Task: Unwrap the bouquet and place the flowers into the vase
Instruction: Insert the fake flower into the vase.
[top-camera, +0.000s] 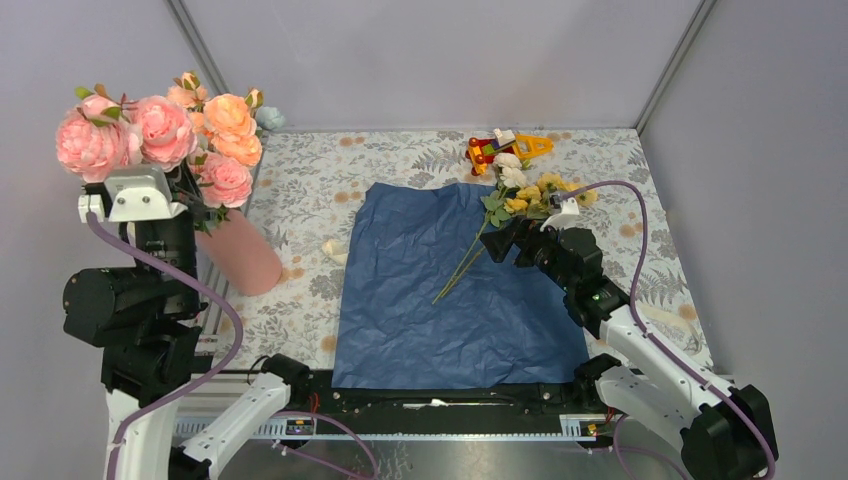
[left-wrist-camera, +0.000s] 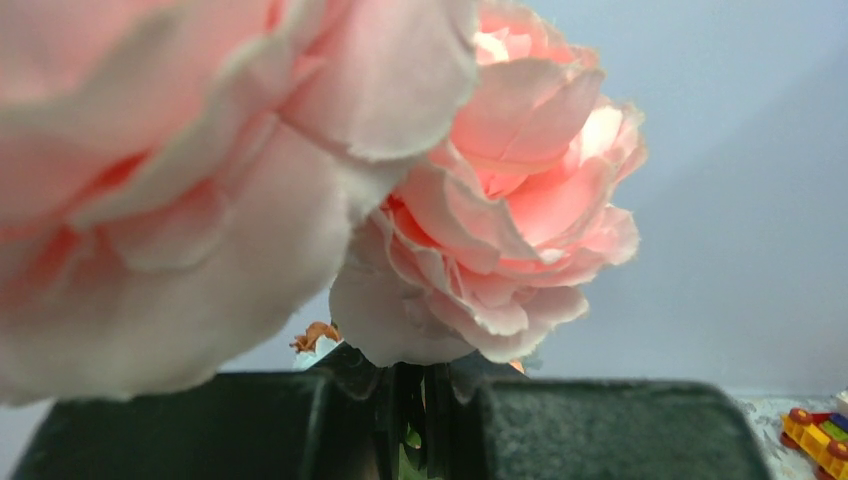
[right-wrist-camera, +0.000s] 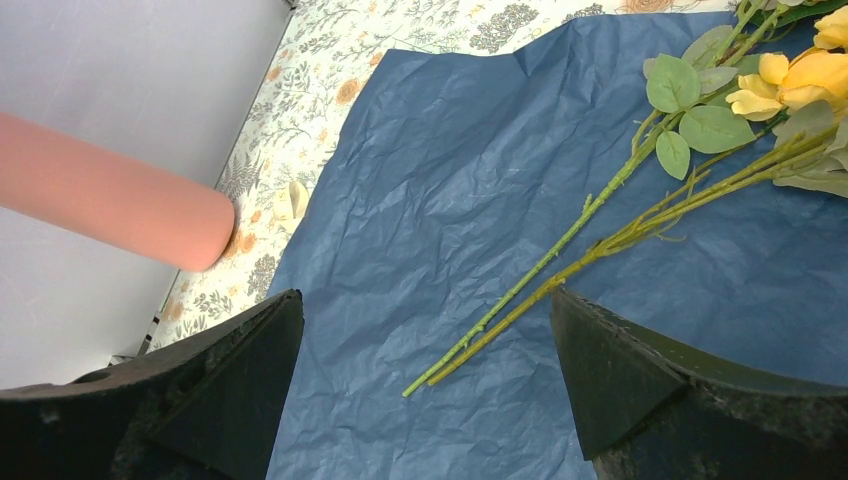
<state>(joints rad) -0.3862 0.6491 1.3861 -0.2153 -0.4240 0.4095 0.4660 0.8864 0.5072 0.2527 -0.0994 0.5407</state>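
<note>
1. Your left gripper (left-wrist-camera: 410, 405) is clamped on the stems of pink blooms (left-wrist-camera: 500, 200); the vase (top-camera: 240, 255) stands just beside it.
2. Your right gripper (right-wrist-camera: 425, 300) is spread wide, with the stems of the flowers (right-wrist-camera: 600, 200) below it on the blue paper (right-wrist-camera: 420, 150).

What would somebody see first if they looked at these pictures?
Probably the pink blooms at the far left, held up by the left gripper near the vase. Next, the blue paper spread flat mid-table, with yellow roses lying at its far right corner.
</note>
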